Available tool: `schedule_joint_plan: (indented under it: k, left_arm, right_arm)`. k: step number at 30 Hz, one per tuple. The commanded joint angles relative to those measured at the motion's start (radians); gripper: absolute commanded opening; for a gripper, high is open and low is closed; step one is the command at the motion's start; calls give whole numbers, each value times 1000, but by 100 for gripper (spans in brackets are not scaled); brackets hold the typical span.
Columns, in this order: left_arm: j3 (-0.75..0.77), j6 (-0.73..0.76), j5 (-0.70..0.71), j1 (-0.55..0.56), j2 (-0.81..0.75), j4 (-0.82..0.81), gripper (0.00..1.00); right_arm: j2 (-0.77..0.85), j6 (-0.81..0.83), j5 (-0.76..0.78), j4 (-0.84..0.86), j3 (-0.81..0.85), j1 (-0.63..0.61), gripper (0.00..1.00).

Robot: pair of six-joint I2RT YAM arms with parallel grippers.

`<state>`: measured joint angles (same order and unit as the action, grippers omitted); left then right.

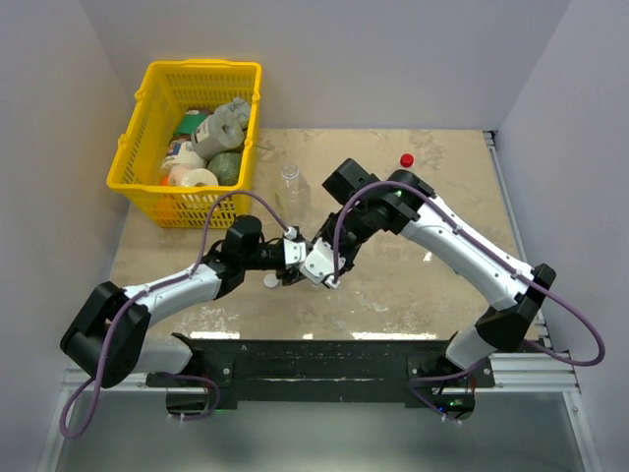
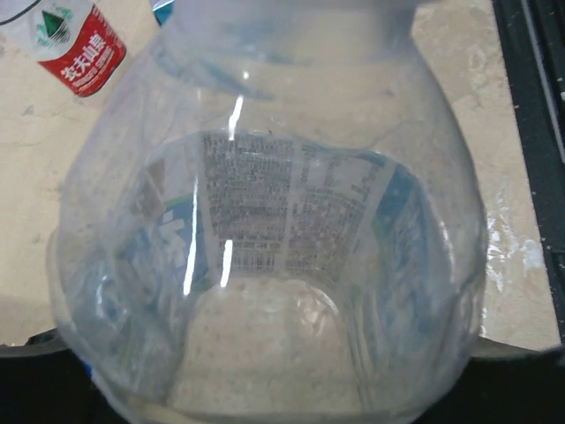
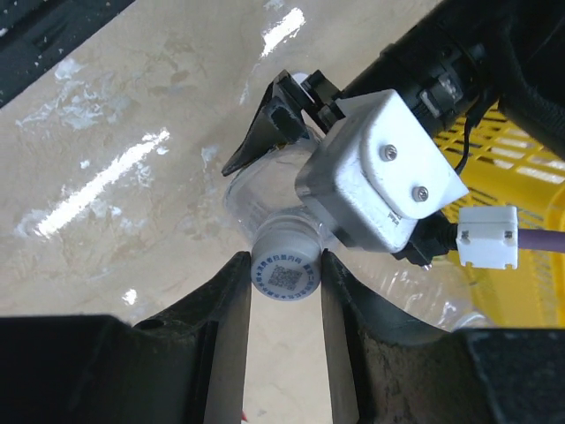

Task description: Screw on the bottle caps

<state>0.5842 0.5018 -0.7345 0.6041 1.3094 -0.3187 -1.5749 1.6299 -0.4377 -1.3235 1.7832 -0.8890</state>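
The blue-labelled bottle [image 2: 282,265] is filling the left wrist view, so I'm seeing only parts of the fingers of the left gripper [image 1: 292,258] there. The red-labelled bottle [image 2: 75,44] is running off the top-left edge. Print on the cap [image 3: 284,272] is coming through too small; I'm not reading it.

Clear glossy plastic bottle [image 2: 282,265], matt grey cap [image 3: 284,272], glossy marbled tabletop [image 3: 106,132]

Both arms reach inward, meeting near the worktop's middle. The left gripper [image 1: 292,258] clamps the bottle [image 2: 282,221]; the right gripper [image 3: 285,276] pinches its cap [image 3: 284,270].
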Motion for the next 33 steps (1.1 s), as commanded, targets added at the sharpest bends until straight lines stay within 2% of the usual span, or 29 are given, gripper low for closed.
schedule_joint_plan:
  k: [1,8,9,13,18,24,33]
  left_arm:
    - [-17,18,87,8,-33,-198,0]
    - [-76,-54,196,8,-74,-370,0]
    - [-78,-77,210,13,-76,-379,0]
    - [-102,-112,291,23,-90,-474,0]
    - [-124,-245,339,25,-105,-557,0]
    - [-109,-379,451,33,-113,-579,0]
    - [-40,-388,495,45,-67,-487,0]
  right_arm:
    - [-45,-263,-15,-92,-1,-4,0]
    - [-92,-520,-9,-85,-56,2,0]
    - [-102,-626,-16,-68,-56,7,0]
    - [-172,-853,5,-6,-48,24,0]
    - [-215,-1117,4,104,-56,142,0]
    - [-220,-1292,-53,219,-57,191,0]
    - [-261,-1413,-127,241,16,203,0]
